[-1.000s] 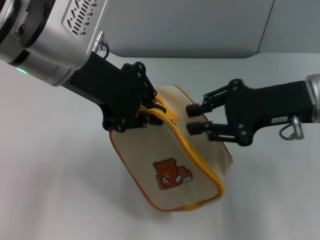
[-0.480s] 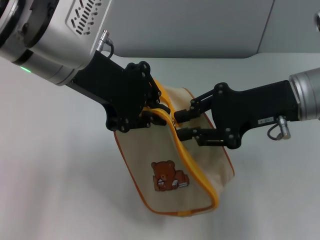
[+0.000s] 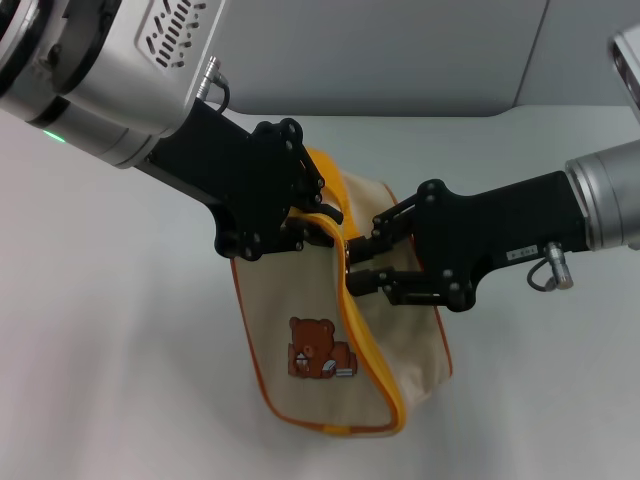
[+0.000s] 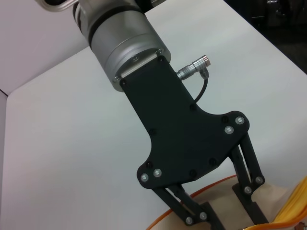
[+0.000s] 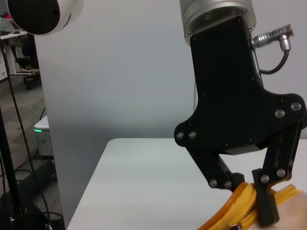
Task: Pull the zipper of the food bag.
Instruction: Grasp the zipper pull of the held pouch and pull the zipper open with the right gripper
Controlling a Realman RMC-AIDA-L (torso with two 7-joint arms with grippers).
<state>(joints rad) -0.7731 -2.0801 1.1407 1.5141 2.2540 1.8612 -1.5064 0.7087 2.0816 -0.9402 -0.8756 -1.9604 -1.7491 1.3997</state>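
Note:
The food bag (image 3: 310,400), cream-beige with a brown bear (image 3: 318,360), hangs above the table. My left gripper (image 3: 305,228) is shut on its top corner and holds it up. The orange-yellow zipper (image 3: 368,345) runs down the bag's edge; I cannot make out its pull tab. My right gripper (image 3: 358,266) is at the top of the zipper, its fingers apart beside the band. The left wrist view shows the left gripper shut on the bag (image 4: 230,211). The right wrist view shows the right gripper part open at the zipper band (image 5: 235,206).
The white table (image 3: 120,380) lies under the bag. A grey wall (image 3: 400,50) stands behind it. Both arms meet over the middle of the table.
The bag has swung to hang more upright, its lower end shifting left. My right gripper has moved left onto the zipper and its fingers have narrowed. The left gripper keeps its hold.

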